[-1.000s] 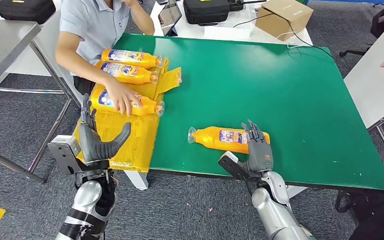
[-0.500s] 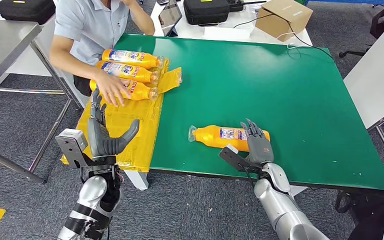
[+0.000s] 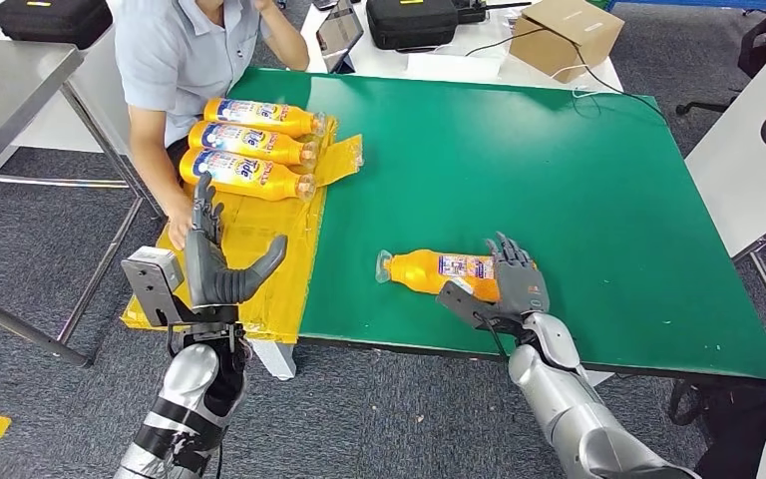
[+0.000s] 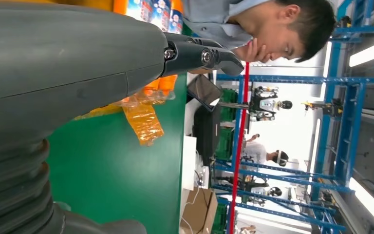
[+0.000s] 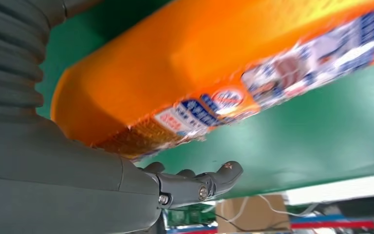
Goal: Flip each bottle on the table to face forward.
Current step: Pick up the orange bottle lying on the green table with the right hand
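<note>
An orange bottle lies on its side near the front edge of the green table, cap pointing left, a label showing on top. My right hand rests on its base end with fingers spread over it. In the right wrist view the bottle lies across the right hand, the thumb apart from it. Three more orange bottles lie side by side on a yellow sheet at the table's left edge. My left hand hovers open over that sheet, holding nothing.
A person in a grey shirt sits at the table's far left corner, one hand down by the sheet's edge. A cardboard box and black cases stand beyond the far edge. Another table is at the right.
The person pushed the third bottle up against the other two and drew the hand away. My left hand moved to the right. My right hand slid further over the bottle's base.
</note>
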Motion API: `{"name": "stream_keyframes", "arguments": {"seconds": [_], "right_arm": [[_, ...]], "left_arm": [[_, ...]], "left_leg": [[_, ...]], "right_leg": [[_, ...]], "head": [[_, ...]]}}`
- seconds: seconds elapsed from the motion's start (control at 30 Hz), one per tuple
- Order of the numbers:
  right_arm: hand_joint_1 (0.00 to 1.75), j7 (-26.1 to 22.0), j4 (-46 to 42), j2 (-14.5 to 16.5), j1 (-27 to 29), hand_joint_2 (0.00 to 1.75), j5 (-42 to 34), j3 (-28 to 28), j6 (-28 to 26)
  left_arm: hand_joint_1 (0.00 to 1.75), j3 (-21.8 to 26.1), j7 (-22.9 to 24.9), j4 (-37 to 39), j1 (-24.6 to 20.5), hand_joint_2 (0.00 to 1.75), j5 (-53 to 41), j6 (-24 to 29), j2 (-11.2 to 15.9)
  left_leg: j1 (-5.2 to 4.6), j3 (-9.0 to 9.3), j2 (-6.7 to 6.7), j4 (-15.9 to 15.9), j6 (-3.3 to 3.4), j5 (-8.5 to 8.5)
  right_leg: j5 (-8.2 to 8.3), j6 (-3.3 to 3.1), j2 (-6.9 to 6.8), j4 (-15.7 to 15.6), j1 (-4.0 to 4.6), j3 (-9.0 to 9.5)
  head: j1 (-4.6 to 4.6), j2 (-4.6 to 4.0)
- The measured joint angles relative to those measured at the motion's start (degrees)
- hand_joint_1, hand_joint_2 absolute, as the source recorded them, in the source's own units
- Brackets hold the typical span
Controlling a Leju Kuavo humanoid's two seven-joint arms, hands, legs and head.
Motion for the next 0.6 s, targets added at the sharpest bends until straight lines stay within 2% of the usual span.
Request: {"name": "stream_keyframes", "arguments": {"seconds": [0.1, 0.23, 0.3, 0.37, 0.5, 0.6], "right_arm": [[0.0, 3.3, 1.4, -0.3, -2.0, 1.75, 2.1, 0.4, 3.0], [0.0, 16.3, 4.0, -0.6, -6.2, 1.75, 9.3, 3.0, 12.2], [0.84, 20.3, 5.0, -0.9, -8.4, 1.75, 10.9, 4.0, 17.7], [1.71, 21.8, 5.9, -1.2, -10.0, 1.75, 11.5, 4.5, 21.9], [1.75, 23.9, 7.4, -1.9, -11.9, 1.75, 13.0, 5.0, 27.1], [1.75, 24.5, 8.2, -2.7, -12.9, 1.75, 13.4, 5.1, 28.6]], "left_arm": [[0.0, -0.2, 0.8, 1.3, -1.2, 1.75, 0.3, 0.3, -0.3], [0.0, -0.6, 3.1, 3.1, -2.8, 1.75, 1.2, -0.9, -0.9], [0.0, -0.8, 4.1, 3.9, -3.4, 1.75, 1.7, -2.2, -1.1], [0.0, -0.9, 4.7, 4.8, -4.0, 1.75, 2.1, -3.3, -1.3], [0.0, -1.7, 5.0, 7.1, -5.6, 1.75, 2.1, -4.5, -1.7], [0.0, -2.5, 5.2, 8.9, -7.0, 1.75, 1.4, -4.7, -1.8]], "left_leg": [[-0.01, 0.0, 0.01, 0.0, 0.01, 0.01], [-0.02, 0.07, 0.14, 0.0, 0.01, 0.01], [-0.02, 0.13, 0.16, 0.0, 0.01, 0.01], [-0.02, 0.14, 0.1, 0.0, 0.01, 0.01], [-0.02, 0.15, 0.06, 0.0, 0.02, 0.02], [-0.05, 0.17, 0.02, 0.0, 0.04, 0.03]], "right_leg": [[0.03, 0.03, 0.0, 0.0, -0.02, 0.0], [0.07, 0.06, 0.11, 0.0, -0.03, 0.0], [0.08, 0.06, 0.18, 0.0, -0.03, 0.02], [0.07, 0.07, 0.18, 0.0, -0.02, 0.05], [0.07, 0.07, 0.17, 0.0, -0.03, 0.12], [0.07, 0.08, 0.15, 0.0, -0.08, 0.17]], "head": [[0.01, 0.0], [-0.01, 0.0], [-0.02, 0.0], [-0.01, 0.0], [-0.01, 0.0], [0.0, 0.0]]}}
